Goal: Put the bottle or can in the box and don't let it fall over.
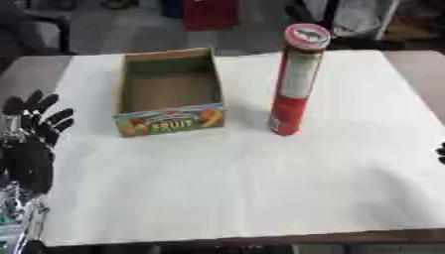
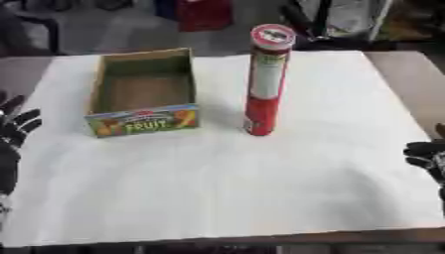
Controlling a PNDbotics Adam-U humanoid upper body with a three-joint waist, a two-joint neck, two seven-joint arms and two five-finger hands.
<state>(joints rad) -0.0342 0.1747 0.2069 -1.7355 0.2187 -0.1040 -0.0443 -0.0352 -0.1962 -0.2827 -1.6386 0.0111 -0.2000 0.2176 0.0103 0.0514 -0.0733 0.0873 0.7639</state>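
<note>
A tall red can [image 1: 295,82] with a red lid and a pale label stands upright on the white cloth, right of the box. The open cardboard box [image 1: 169,93] lies empty, its front printed with fruit and the word FRUIT. My left hand [image 1: 33,141] hovers at the left edge of the cloth, fingers spread upward, holding nothing, well left of the box. My right hand [image 2: 428,158] shows only partly at the right edge, far from the can; its back is cut off by the edge.
The white cloth [image 1: 243,183] covers most of the brown table [image 1: 417,69]. Chairs, a red object and dark bags stand on the floor beyond the far edge.
</note>
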